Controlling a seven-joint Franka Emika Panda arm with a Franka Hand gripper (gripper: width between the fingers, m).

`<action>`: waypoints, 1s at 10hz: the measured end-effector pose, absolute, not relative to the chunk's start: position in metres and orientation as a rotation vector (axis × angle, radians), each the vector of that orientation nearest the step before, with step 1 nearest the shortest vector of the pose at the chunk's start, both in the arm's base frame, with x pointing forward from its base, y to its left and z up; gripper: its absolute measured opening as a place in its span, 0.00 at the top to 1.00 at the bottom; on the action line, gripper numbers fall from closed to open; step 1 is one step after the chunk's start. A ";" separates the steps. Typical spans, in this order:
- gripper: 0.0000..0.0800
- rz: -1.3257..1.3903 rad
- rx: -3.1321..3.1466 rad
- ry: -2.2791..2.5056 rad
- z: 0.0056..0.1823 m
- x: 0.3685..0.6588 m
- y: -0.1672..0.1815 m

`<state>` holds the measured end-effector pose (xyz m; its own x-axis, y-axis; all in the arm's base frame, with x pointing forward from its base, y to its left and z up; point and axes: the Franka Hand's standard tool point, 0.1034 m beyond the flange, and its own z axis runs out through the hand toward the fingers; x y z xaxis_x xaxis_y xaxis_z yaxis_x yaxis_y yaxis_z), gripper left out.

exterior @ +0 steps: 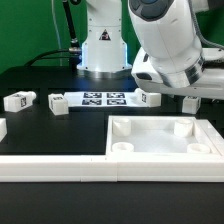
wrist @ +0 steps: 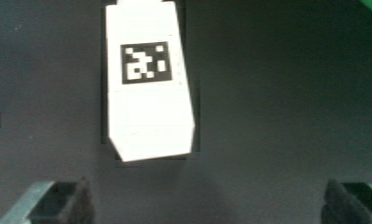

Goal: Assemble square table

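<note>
From my station, the wrist view shows the gripper spread wide. Its two dark fingers stand at opposite edges of the picture with only bare black counter between them, so it has hold of nothing. Beyond the fingertips lies the tagged leg, a long white block flat on the counter with its black-and-white tag facing the camera. It is clear of both fingers and not between them (I cannot tell which of the legs in the exterior view it is).

In the exterior view the arm hangs over the right side of the counter, with the gripper low, just behind the tabletop. The tabletop lies flat at the near right, rim up like a tray, with round holes showing at its corners. It sits just behind the white bar that runs along the front of the counter. The marker board lies at the back, near the middle. Just beside it on the exterior view's left is the middle leg, and farther that way, apart from it, the left leg. The right leg lies at the board's other end, partly hidden by the arm. All three are apart from the tabletop
</note>
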<state>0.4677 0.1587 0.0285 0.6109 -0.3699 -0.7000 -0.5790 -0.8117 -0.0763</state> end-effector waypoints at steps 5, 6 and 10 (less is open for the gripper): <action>0.19 1.086 -2.445 0.790 0.005 0.424 0.160; 0.19 1.098 -2.438 0.790 0.003 0.421 0.166; 0.30 1.093 -2.443 0.787 0.002 0.419 0.169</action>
<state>0.4192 0.1694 0.0018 0.5478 -0.3438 -0.7628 -0.6142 -0.7843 -0.0876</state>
